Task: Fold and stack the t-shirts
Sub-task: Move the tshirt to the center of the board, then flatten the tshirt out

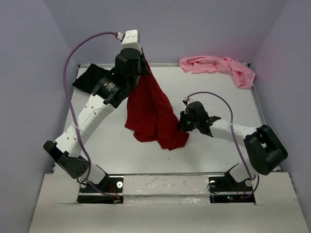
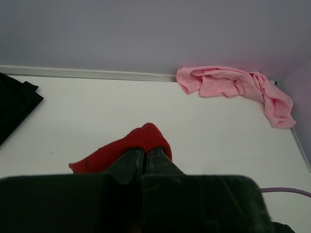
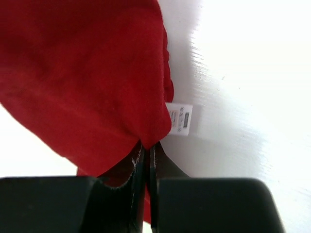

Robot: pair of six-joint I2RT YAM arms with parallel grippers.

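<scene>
Soft dark red shirt (image 1: 150, 109) hangs limp below the left claw (image 2: 144, 152) clamping it; the right claw (image 3: 147, 147) pinches its fuzzy hem

The red shirt (image 1: 153, 114) hangs bunched from the left gripper (image 2: 144, 158). Its lower end rests mid-table (image 1: 214, 145), with one edge (white label (image 3: 181, 119) beside it) pinched in the right gripper (image 3: 148, 150). The black shirt (image 1: 90, 80) lies at the far left corner, and the pink shirt (image 1: 218, 68) lies crumpled at the far right.
</scene>
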